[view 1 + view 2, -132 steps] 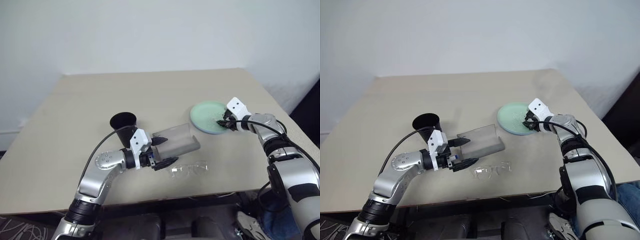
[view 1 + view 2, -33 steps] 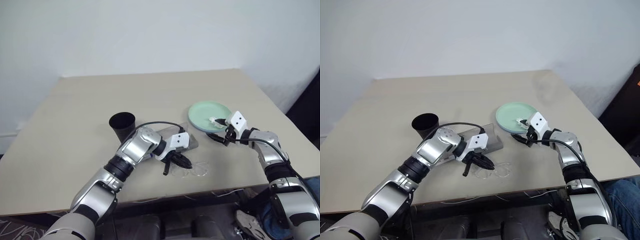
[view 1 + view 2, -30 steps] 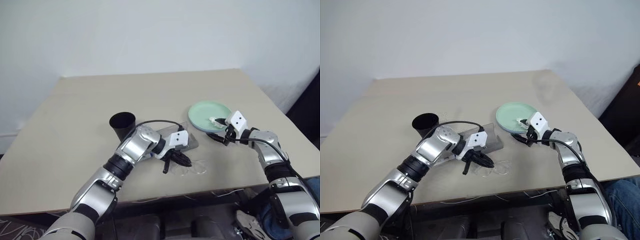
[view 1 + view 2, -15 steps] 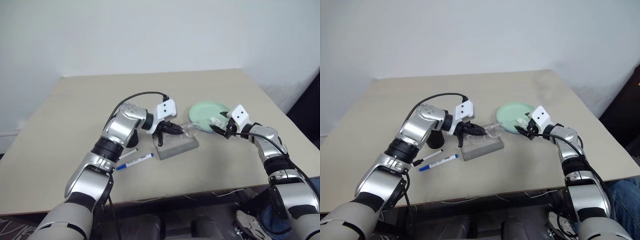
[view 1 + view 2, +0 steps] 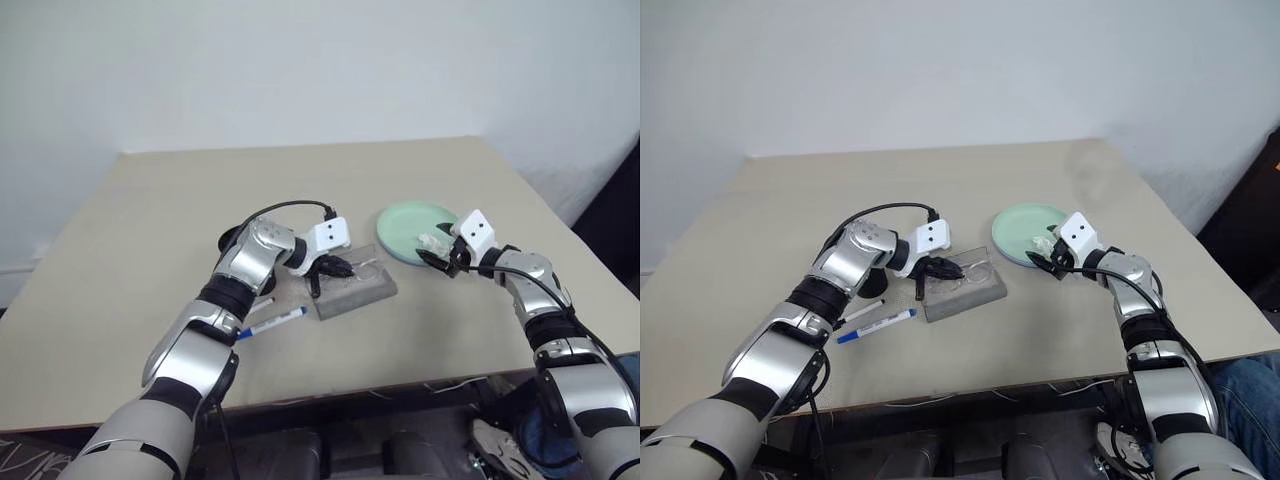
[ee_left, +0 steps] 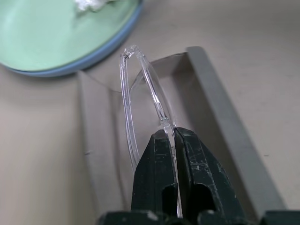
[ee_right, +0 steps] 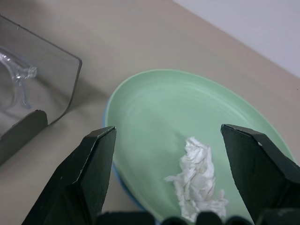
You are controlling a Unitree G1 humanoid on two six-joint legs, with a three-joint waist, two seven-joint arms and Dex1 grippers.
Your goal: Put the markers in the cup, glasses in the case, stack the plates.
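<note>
1. The left hand (image 6: pixel 174 140) is clamped on the glasses (image 6: pixel 140 89), holding them over the open grey case (image 5: pixel 962 290) in the middle of the tabletop (image 5: pixel 140 200).
2. The right hand (image 7: pixel 171 154) has its fingers wide apart, poised over the stacked plates (image 5: pixel 410 222), mint green over light blue, where a crumpled white scrap (image 7: pixel 197 183) lies.
3. Two markers (image 5: pixel 876 326) lie on the tabletop just left of the case, near the black cup (image 5: pixel 872 285).

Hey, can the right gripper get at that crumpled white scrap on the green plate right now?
Probably yes: the right gripper is open and aimed at the scrap on the green plate, with nothing between them.
</note>
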